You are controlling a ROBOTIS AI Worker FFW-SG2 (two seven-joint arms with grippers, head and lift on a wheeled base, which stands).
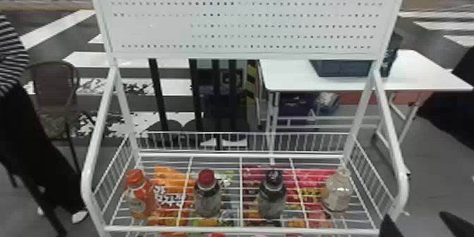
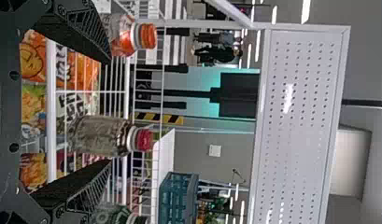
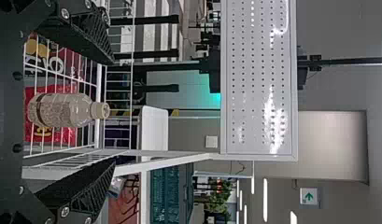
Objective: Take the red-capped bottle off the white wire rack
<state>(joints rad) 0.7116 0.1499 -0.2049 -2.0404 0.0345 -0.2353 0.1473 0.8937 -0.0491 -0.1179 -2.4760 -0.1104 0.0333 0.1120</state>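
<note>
On the white wire rack [image 1: 241, 230], the red-capped bottle [image 1: 207, 197] stands upright, second from the left. My right gripper [image 1: 419, 223] is at the bottom right corner of the head view, outside the rack's right side. In the left wrist view, my left gripper [image 2: 109, 112] is open, and the red-capped bottle [image 2: 97, 135] appears in the span between its fingers, nearer the lower one, not gripped. The right wrist view has my right gripper [image 3: 114, 111] open too, facing a clear bottle with a pale cap [image 3: 62, 110], holding nothing.
An orange bottle [image 1: 139, 197] stands left of the red-capped one; a dark-capped bottle [image 1: 272, 197] and the pale-capped bottle [image 1: 337, 190] stand to its right. Snack bags [image 1: 169, 197] show beneath the wires. Side rails and a white perforated panel [image 1: 243, 17] frame the rack.
</note>
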